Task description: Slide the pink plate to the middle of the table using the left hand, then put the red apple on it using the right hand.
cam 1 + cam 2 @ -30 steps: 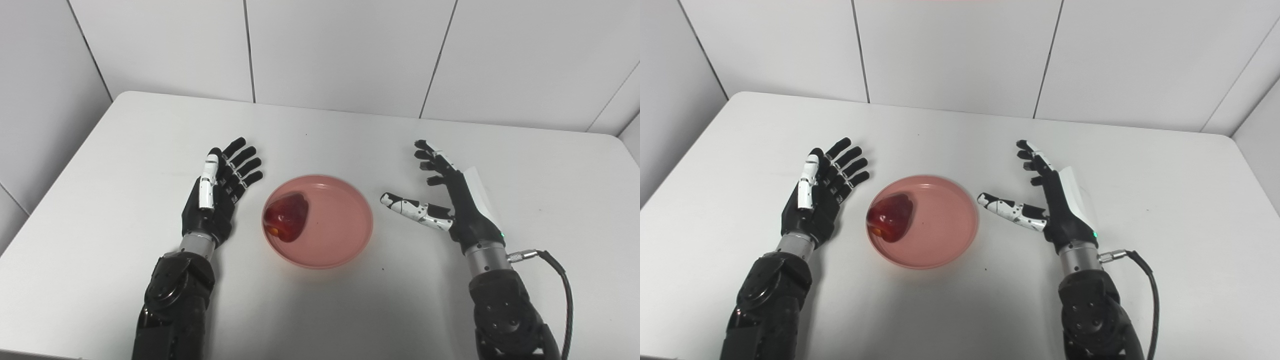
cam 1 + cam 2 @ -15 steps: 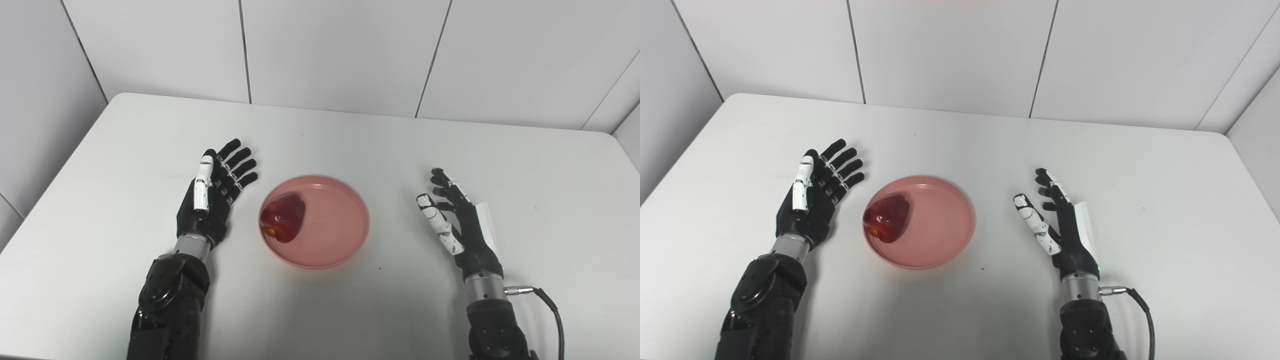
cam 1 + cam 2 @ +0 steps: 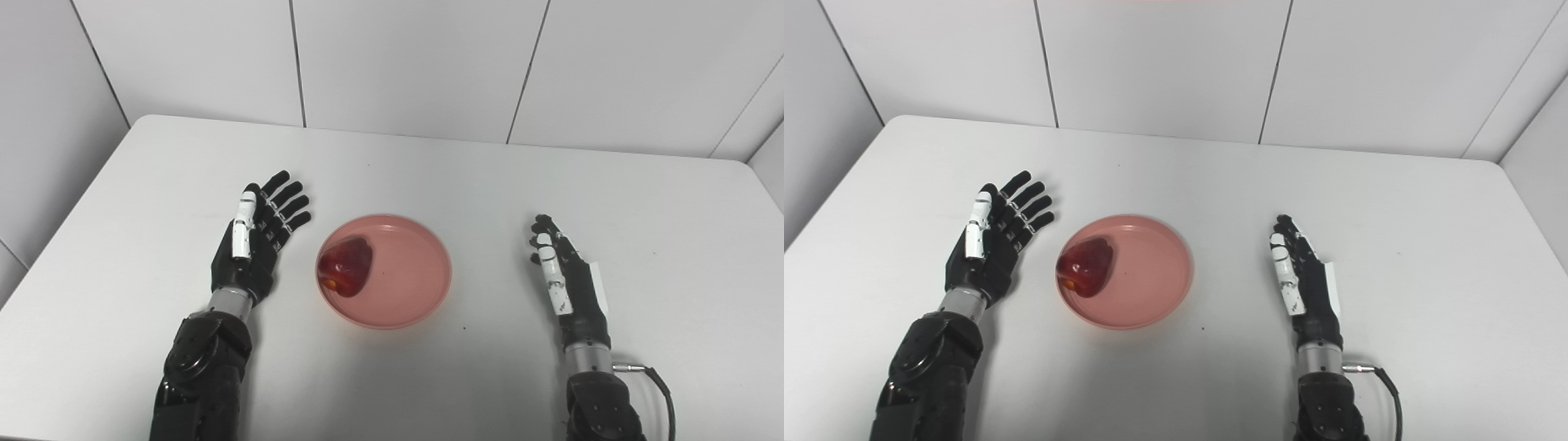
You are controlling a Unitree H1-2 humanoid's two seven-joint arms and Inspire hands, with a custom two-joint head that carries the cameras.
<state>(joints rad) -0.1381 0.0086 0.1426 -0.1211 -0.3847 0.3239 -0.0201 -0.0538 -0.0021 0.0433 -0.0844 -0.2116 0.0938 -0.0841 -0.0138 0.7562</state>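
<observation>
A bare test lab or robotics workroom: a plain white table [image 3: 429, 177] set against white panelled walls [image 3: 404, 61] beyond the robot's left hand [image 3: 254, 245] and right hand [image 3: 569, 282].

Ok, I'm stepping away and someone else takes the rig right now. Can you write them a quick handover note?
Left hand: open, holding nothing, left of the pink plate.
Right hand: open, holding nothing, well to the plate's right.
Red apple: lying in the plate's left half; the plate sits about mid-table.
Done: plate placed, apple on it.
Left: nothing visible; both hands are clear of the plate.
</observation>
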